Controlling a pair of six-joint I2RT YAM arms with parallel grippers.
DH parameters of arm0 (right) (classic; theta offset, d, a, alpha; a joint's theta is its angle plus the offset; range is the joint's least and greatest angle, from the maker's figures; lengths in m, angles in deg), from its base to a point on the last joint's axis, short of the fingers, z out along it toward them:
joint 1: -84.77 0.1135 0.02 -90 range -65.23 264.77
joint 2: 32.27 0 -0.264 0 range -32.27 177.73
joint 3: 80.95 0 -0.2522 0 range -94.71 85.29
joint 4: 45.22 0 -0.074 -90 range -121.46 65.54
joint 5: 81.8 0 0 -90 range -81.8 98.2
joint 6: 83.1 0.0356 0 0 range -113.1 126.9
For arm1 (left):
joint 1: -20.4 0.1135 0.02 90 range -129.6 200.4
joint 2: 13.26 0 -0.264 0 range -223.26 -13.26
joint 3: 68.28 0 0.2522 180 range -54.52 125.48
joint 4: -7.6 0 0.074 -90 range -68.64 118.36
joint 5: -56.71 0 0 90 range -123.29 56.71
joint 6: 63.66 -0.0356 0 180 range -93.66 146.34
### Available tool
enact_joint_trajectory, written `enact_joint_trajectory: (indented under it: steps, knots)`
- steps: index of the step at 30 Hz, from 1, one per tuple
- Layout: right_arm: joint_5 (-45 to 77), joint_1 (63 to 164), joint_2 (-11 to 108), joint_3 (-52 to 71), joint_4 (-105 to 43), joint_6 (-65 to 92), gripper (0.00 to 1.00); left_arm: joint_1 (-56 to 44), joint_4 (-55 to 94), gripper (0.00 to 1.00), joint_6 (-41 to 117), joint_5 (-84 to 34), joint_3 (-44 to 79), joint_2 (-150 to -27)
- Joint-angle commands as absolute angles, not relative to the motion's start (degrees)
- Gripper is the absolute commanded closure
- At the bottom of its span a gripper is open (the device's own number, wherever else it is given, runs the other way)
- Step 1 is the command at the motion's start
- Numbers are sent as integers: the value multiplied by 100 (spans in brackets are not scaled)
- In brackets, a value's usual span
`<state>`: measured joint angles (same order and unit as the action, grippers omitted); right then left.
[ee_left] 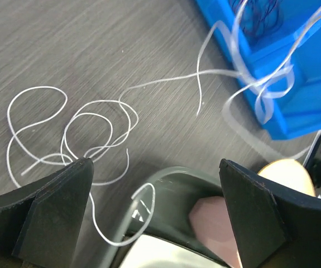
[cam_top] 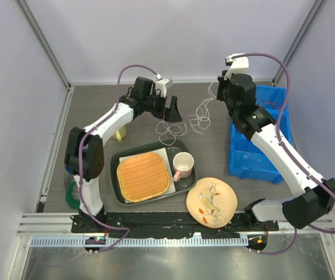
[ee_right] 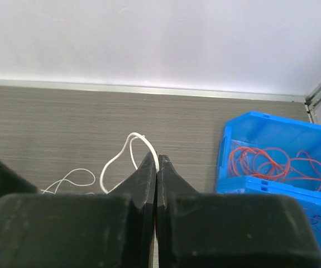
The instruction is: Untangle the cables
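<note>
Looking first at the table, you see the blue bin on its right side and the dark tray at the near middle, and between them, toward the far side, lies the white cable, which is the one in work now. The other cables, the red-orange ones, are in a bunch inside the far compartment of the bin, apart from the white one. The left gripper hangs over the table just beyond the far edge of the tray, and its jaws stand wide apart with nothing between them. The right gripper is beside the far left corner of the bin, and its fingers are pressed together on the white cable, so that a small loop stands up out of the tips. From this grip the cable runs to the left and a little nearer, so its long axis is roughly left to right between your two grippers. The loose loops lie directly under and just near of the left gripper, and one strand rests over the tray rim. The left arm is clearly nearer to them. The cable is very thin, white and limp, and it crosses itself several times; I judge these are loose crossings, but I cannot tell if a real knot is there.
</note>
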<state>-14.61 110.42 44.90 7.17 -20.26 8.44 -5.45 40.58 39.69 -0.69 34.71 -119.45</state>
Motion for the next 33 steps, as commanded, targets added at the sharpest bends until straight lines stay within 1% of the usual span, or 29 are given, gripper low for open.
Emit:
enact_joint_trajectory:
  steps: [1, 2, 5, 6, 9, 11, 13, 15, 17, 20, 21, 22, 23, 25, 26, 28, 33]
  knots:
    - [-1615, 11026, 3920, 786, -2276, 813, 99, -536, 4358, 0, 3004, 880, 4397, -12679]
    - [-1606, 11017, 3875, 804, -2276, 830, 99, -536, 4646, 0, 2960, 1116, 4609, -13064]
    - [-1387, 11017, 3638, 856, -2276, 883, 99, -579, 5043, 0, 2924, 1171, 5401, -13786]
    - [-1230, 11008, 3577, 874, -2267, 909, 99, -632, 5097, 0, 2889, 1180, 5707, -13893]
    - [-1035, 11000, 3410, 891, -2223, 971, 99, -781, 5142, 0, 2793, 1215, 6017, -14175]
    - [-956, 11008, 3321, 900, -2223, 1006, 99, -947, 4932, 0, 2775, 1136, 6000, -14184]
    - [-789, 11008, 3278, 918, -2206, 1050, 99, -1071, 4747, 0, 2784, 768, 5948, -14167]
    - [-640, 11008, 3234, 909, -2170, 1094, 99, -1238, 4518, 0, 2801, 164, 5956, -14202]
    - [-385, 11008, 3181, 918, -2162, 1173, 99, -1344, 4255, 0, 2880, -59, 5965, -14219]
    - [-147, 11008, 3128, 936, -2162, 1261, 99, -1397, 3667, 0, 3195, 221, 5843, -14228]
    - [-147, 11008, 3119, 944, -2162, 1279, 99, -1406, 3491, 0, 3284, 448, 5668, -14202]
    - [-147, 11008, 3110, 936, -2162, 1261, 99, -1406, 3158, 0, 3354, 1025, 5553, -14115]
    - [-217, 11008, 3110, 927, -2144, 1235, 99, -1414, 2920, 0, 3581, 1361, 5404, -14071]
    - [-261, 11008, 3119, 892, -2118, 1200, 99, -1467, 2167, 0, 3759, 1680, 4807, -13826]
    - [-244, 11008, 3110, 883, -2109, 1200, 99, -1485, 1779, 0, 3942, 1594, 4413, -13746]
    - [-130, 11008, 3075, 892, -2109, 1252, 99, -1520, 1190, 0, 4084, 1357, 4217, -13692]
    - [792, 11000, 3023, 813, -2030, 1279, 99, -1634, 897, 0, 4417, 662, 4594, -14034]
